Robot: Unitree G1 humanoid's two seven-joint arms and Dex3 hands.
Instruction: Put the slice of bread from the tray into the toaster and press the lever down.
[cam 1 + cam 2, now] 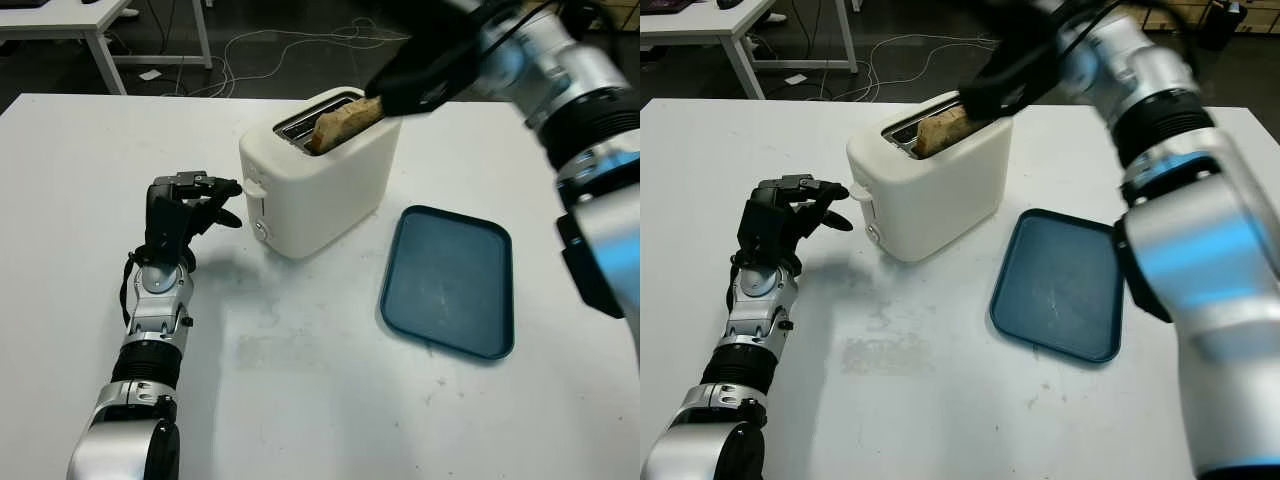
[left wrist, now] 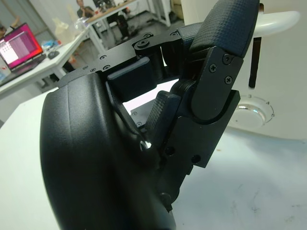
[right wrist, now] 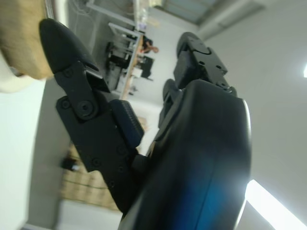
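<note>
Toasted-brown bread [image 1: 345,120] sits half inside our toaster [image 1: 318,170], our right robot hand [image 1: 415,85] open beside it; lever [image 1: 254,185] unpressed, left robot hand [image 1: 185,210] empty.

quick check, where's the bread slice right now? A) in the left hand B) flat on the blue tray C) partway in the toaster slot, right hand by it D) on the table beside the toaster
C: the bread slice sticks up tilted out of the toaster slot with the right hand open by its upper end; the blue tray holds no bread, and the left hand sits by the lever side.
</note>
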